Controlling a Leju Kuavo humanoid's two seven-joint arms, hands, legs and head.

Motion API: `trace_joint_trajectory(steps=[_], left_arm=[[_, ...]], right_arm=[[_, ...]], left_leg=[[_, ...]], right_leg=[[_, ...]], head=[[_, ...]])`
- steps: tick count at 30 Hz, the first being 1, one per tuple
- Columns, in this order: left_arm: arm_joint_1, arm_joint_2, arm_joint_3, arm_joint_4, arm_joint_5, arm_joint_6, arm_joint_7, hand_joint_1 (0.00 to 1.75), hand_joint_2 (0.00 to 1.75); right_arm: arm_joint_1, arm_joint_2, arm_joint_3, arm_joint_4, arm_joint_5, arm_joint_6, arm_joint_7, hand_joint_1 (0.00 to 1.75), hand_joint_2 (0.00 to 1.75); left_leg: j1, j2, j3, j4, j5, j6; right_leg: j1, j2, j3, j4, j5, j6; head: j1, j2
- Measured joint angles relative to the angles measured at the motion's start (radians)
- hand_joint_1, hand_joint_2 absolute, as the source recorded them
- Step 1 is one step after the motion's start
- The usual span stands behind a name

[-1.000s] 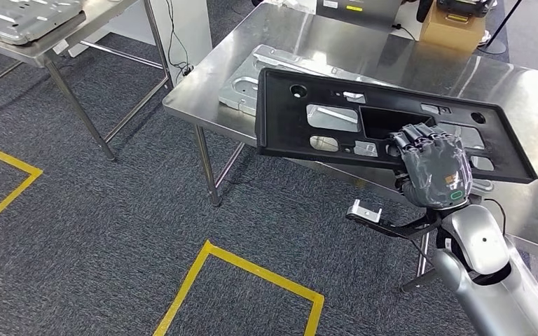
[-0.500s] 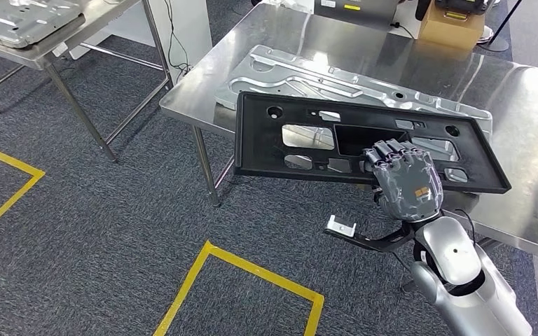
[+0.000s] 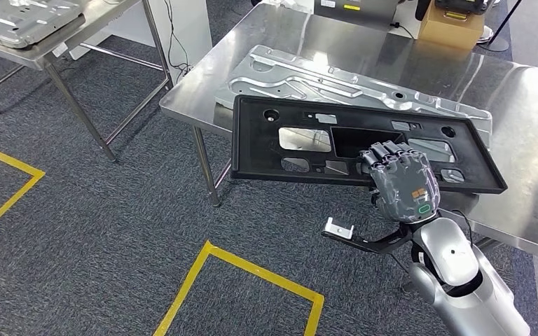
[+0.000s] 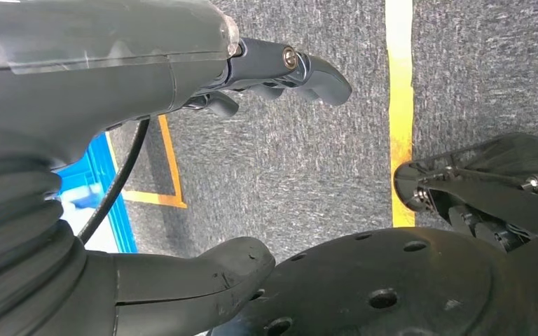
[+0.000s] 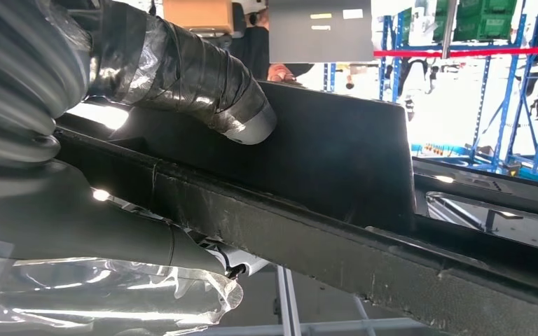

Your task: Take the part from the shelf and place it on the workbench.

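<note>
My left hand point(image 4: 147, 105): hangs above grey carpet point(image 4: 308, 161) with yellow tape lines point(image 4: 401, 105); fingers point(image 4: 308, 70) and thumb apart, holding nothing.

Side table point(image 3: 35, 49): far left, steel, carrying 1 grey metal panel point(image 3: 21, 17).

Workbench point(image 3: 518, 140): steel top, with 1 silver stamped sheet point(image 3: 308, 70) lying flat on it.

Black part point(image 3: 273, 147): long plastic panel with cut-outs, over the workbench's near edge and partly above the silver sheet, its left end overhanging the carpet.

My right hand point(image 3: 401, 183): fingers closed over the part's near rim, thumb on the other side, gripping it.

Cardboard box point(image 3: 455, 24): far right corner.
</note>
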Motion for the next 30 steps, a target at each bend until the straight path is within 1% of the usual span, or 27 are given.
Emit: trace_joint_trajectory(steps=[9,12,15,17,18,19,20,21,22,23,24,25,26,27,28,29,30], left_arm=[[0.0,0.0,0.0,0.0,-0.007,-0.004,-0.008,0.0,1.75],[0.0,-0.001,0.0,0.0,-0.014,0.002,-0.007,0.0,1.75],[0.0,-0.002,0.0,0.0,-0.018,0.013,-0.005,0.0,1.75],[-0.001,-0.003,0.0,0.0,-0.018,0.012,-0.006,0.0,1.75],[-0.001,-0.005,0.0,0.0,-0.018,0.013,-0.007,0.0,1.75],[-0.001,-0.007,0.0,0.0,-0.017,0.016,-0.006,0.0,1.75],[-0.001,-0.009,0.0,0.0,-0.017,0.019,-0.005,0.0,1.75],[-0.001,-0.012,0.0,0.0,-0.016,0.023,-0.004,0.0,1.75],[-0.001,-0.014,0.0,0.0,-0.016,0.025,-0.002,0.0,1.75],[-0.001,-0.016,0.0,0.0,-0.016,0.027,-0.001,0.0,1.75],[-0.001,-0.017,0.0,0.0,-0.016,0.029,-0.001,0.0,1.75],[-0.001,-0.018,0.0,0.0,-0.016,0.03,0.0,0.0,1.75],[-0.001,-0.019,0.0,0.0,-0.016,0.032,0.001,0.0,1.75],[-0.001,-0.018,0.0,0.0,-0.017,0.033,0.002,0.0,1.75],[-0.001,-0.017,0.0,0.0,-0.017,0.034,0.002,0.0,1.75],[-0.002,-0.015,0.0,0.0,-0.017,0.035,0.003,0.0,1.75],[-0.002,-0.014,0.0,0.0,-0.017,0.036,0.003,0.0,1.75]], right_arm=[[-0.004,-0.002,-0.001,0.0,-0.013,0.006,-0.002,1.75,1.75],[-0.004,-0.02,-0.01,0.0,-0.041,0.005,-0.007,1.75,1.75],[0.0,-0.05,-0.033,0.0,-0.072,0.002,-0.023,1.75,1.75],[0.002,-0.064,-0.046,-0.001,-0.082,0.002,-0.032,1.75,1.75],[0.002,-0.071,-0.051,-0.002,-0.085,0.003,-0.036,1.75,1.75],[0.002,-0.077,-0.056,-0.003,-0.087,0.003,-0.039,1.75,1.75],[0.002,-0.083,-0.061,-0.003,-0.091,0.004,-0.041,1.75,1.75],[0.003,-0.089,-0.065,-0.003,-0.095,0.006,-0.043,1.75,1.75],[0.004,-0.094,-0.07,-0.003,-0.1,0.007,-0.044,1.75,1.75],[0.005,-0.099,-0.074,-0.003,-0.106,0.01,-0.045,1.75,1.75],[0.006,-0.103,-0.078,-0.003,-0.111,0.011,-0.046,1.75,1.75],[0.007,-0.108,-0.082,-0.003,-0.115,0.013,-0.048,1.75,1.75],[0.007,-0.113,-0.087,-0.003,-0.119,0.014,-0.05,1.75,1.75],[0.007,-0.117,-0.093,-0.002,-0.122,0.014,-0.053,1.75,1.75],[0.007,-0.12,-0.099,-0.002,-0.125,0.014,-0.055,1.75,1.75],[0.008,-0.123,-0.104,-0.002,-0.127,0.015,-0.056,1.75,1.75],[0.01,-0.125,-0.109,-0.002,-0.129,0.015,-0.056,1.75,1.75]], left_leg=[[0.0,0.0,0.0,0.0,0.0,0.0],[0.0,0.0,0.0,0.001,0.0,0.0],[-0.005,0.0,0.0,0.003,-0.002,0.008],[0.0,0.005,0.008,-0.013,0.004,0.016],[0.004,0.009,0.015,-0.024,0.008,0.02],[0.008,0.013,0.023,-0.035,0.013,0.023],[0.011,0.017,0.028,-0.04,0.014,0.025],[0.012,0.02,0.03,-0.042,0.014,0.025],[0.014,0.022,0.031,-0.042,0.013,0.024],[0.017,0.023,0.033,-0.041,0.01,0.021],[0.021,0.024,0.035,-0.04,0.006,0.016],[0.026,0.025,0.039,-0.036,0.001,0.008],[0.031,0.026,0.042,-0.031,-0.006,-0.001],[0.033,0.026,0.044,-0.025,-0.014,-0.012],[0.033,0.026,0.045,-0.02,-0.02,-0.022],[0.031,0.025,0.045,-0.017,-0.025,-0.03],[0.03,0.025,0.047,-0.019,-0.026,-0.036]], right_leg=[[0.0,0.0,0.0,0.0,0.0,0.0],[0.0,0.0,0.0,-0.001,0.0,0.0],[-0.006,0.002,0.001,-0.006,0.003,0.007],[-0.005,0.002,0.004,-0.007,0.002,0.014],[-0.004,-0.003,-0.001,0.005,-0.008,0.016],[-0.005,-0.01,-0.015,0.037,-0.027,0.019],[-0.009,-0.019,-0.04,0.088,-0.053,0.023],[-0.013,-0.025,-0.073,0.149,-0.081,0.029],[-0.019,-0.027,-0.106,0.206,-0.099,0.035],[-0.026,-0.029,-0.127,0.238,-0.101,0.042],[-0.033,-0.032,-0.129,0.232,-0.081,0.05],[-0.039,-0.035,-0.112,0.19,-0.046,0.057],[-0.046,-0.041,-0.082,0.124,-0.01,0.067],[-0.048,-0.045,-0.054,0.065,0.014,0.073],[-0.048,-0.046,-0.035,0.026,0.025,0.07],[-0.046,-0.045,-0.028,0.01,0.023,0.064],[-0.041,-0.04,-0.029,0.012,0.016,0.053]], head=[[0.0,0.0],[0.0,0.0],[0.0,0.0],[0.0,0.0],[0.0,0.0],[0.0,0.0],[0.0,0.0],[0.001,0.0],[0.001,0.0],[0.001,0.0],[0.0,0.0],[0.0,0.0],[0.001,0.0],[0.002,0.0],[0.002,0.0],[0.001,0.0],[0.001,0.0]])
